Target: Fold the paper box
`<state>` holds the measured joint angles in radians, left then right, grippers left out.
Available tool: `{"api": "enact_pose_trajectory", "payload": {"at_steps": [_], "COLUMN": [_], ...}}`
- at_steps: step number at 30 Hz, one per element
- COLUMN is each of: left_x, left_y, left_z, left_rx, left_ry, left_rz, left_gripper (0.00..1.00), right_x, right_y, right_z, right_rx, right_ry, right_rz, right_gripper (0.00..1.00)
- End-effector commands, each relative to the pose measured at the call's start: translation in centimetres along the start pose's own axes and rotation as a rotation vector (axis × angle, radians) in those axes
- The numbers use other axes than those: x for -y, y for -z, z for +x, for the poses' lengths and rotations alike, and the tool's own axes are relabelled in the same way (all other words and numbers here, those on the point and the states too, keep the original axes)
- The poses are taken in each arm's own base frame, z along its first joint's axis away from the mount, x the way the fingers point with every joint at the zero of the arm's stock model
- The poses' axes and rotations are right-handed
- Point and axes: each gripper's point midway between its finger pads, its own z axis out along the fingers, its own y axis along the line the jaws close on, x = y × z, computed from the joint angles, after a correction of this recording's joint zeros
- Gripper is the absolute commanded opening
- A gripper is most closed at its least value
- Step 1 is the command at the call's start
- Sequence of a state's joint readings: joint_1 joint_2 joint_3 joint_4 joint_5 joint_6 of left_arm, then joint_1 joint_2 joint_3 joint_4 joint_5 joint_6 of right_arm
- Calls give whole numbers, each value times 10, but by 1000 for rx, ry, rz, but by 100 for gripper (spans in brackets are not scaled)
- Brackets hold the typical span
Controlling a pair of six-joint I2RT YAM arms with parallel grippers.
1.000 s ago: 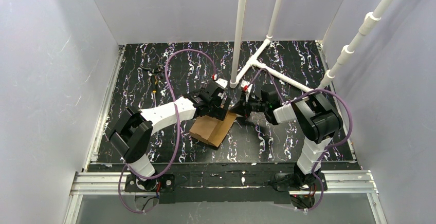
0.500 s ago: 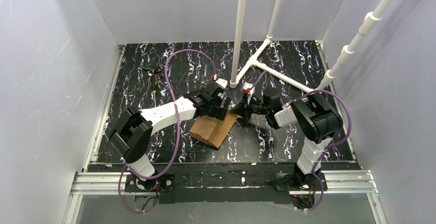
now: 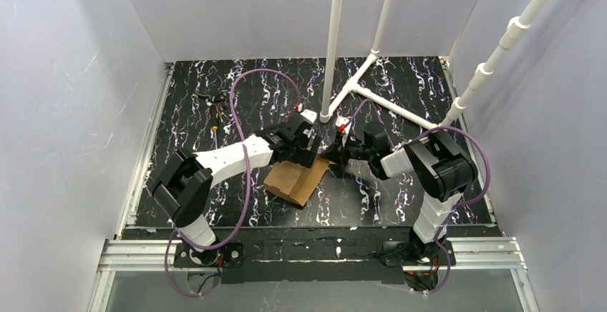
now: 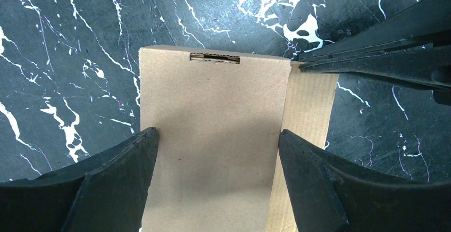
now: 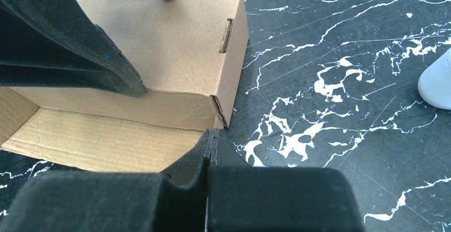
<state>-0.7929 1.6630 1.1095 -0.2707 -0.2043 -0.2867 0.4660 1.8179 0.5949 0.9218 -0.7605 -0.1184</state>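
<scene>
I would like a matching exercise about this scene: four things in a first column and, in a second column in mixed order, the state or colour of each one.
Column one:
1. left gripper
2. right gripper
3. paper box
4. table

Column two:
a. black with white veins
b. shut, its tip at a corner of the box
c. brown, partly folded, one flap open beside it
d. wide apart, one finger at each side of the box

Pairs: 1-d, 2-b, 3-c, 4-a.
</scene>
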Motion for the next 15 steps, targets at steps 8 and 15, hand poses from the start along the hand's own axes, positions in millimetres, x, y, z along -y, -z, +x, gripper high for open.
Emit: {"api": "enact_pose_trajectory", "payload": {"at_steps": [8, 15], "left_x": [3, 12], "left_y": [-9, -10], "left_z": [27, 28], "left_rx": [-113, -124], "left_ry": [-10, -17], "left_rz": [36, 87], "left_gripper": [79, 79], "right_x": [-7, -6], "right_y": [-7, -12], "right_z": [-27, -29], "right_rx": [7, -29], "right_ry": [102, 100], "right_rz": [-40, -52], "right_gripper": [1, 1]}}
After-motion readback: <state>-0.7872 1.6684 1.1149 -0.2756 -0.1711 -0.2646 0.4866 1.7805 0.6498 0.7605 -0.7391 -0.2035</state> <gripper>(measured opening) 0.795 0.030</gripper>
